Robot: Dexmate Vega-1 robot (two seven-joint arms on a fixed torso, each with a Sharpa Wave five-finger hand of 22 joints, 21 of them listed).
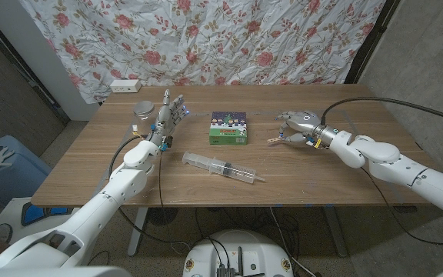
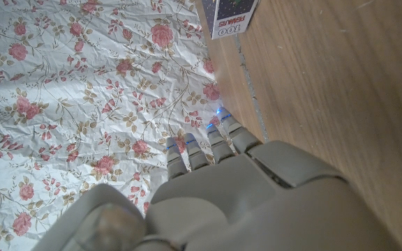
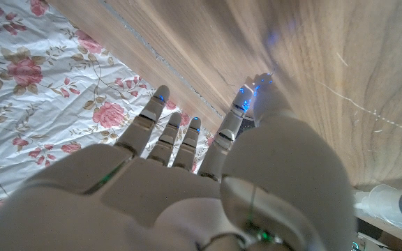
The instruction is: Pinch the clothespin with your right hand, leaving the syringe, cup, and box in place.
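Note:
A small wooden clothespin (image 1: 274,140) is held in my right hand's fingertips just right of the green box (image 1: 229,128). My right hand (image 1: 294,127) pinches it between thumb and index finger. In the right wrist view the thumb and index fingertip come together in a pinch. The clear syringe (image 1: 223,167) lies slantwise in front of the box. A cup (image 1: 144,109) stands at the back left. My left hand (image 1: 168,115) stands upright next to the cup, fingers apart, holding nothing.
A white power strip (image 1: 124,85) lies at the table's far left corner, in front of the flowered curtain (image 1: 229,38). The box's end (image 2: 232,17) shows in the left wrist view. The right arm's black cable (image 1: 375,101) arcs over the table's right side.

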